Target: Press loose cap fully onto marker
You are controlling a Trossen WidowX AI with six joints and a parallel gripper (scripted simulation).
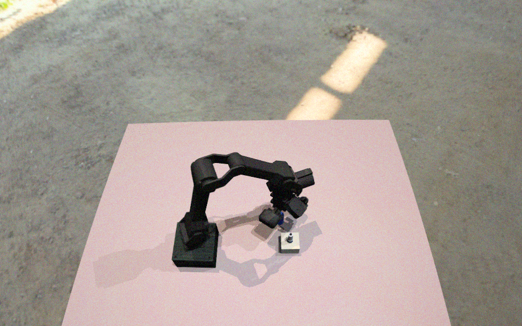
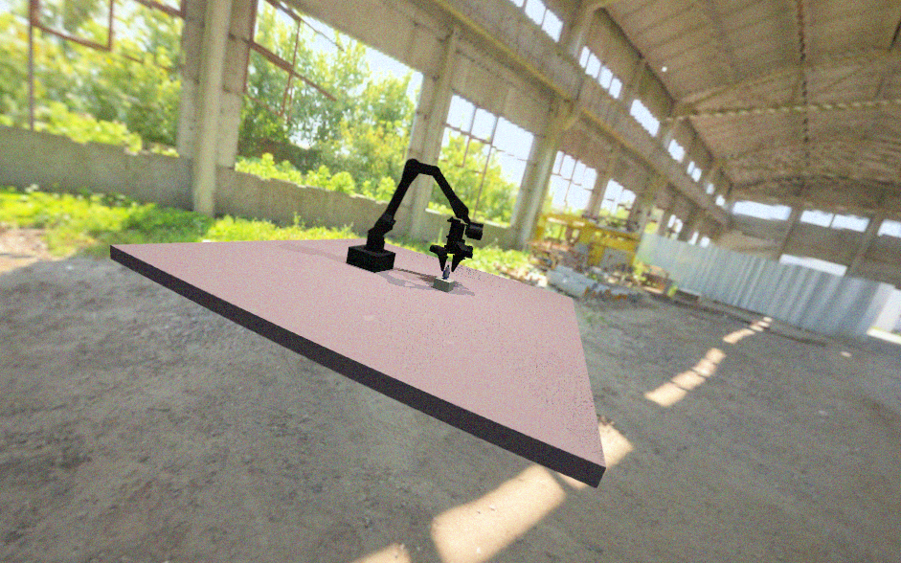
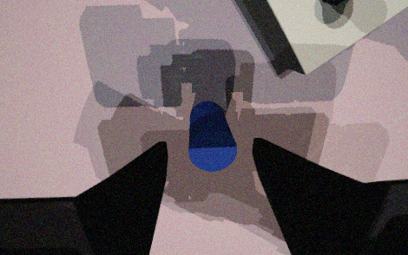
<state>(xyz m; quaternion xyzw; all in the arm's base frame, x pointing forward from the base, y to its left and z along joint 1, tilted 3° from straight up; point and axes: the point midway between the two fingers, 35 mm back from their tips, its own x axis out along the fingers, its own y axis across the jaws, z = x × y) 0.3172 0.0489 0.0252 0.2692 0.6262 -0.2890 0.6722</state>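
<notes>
Cap between open end effector fingers

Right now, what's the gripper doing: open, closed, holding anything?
Gripper: open, holding nothing. Its fingers stand on either side of the blue cap, with a gap on both sides.

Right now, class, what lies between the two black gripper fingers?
The wrist view shows the upright blue cylindrical cap between the open gripper's fingers, touching neither.
</notes>
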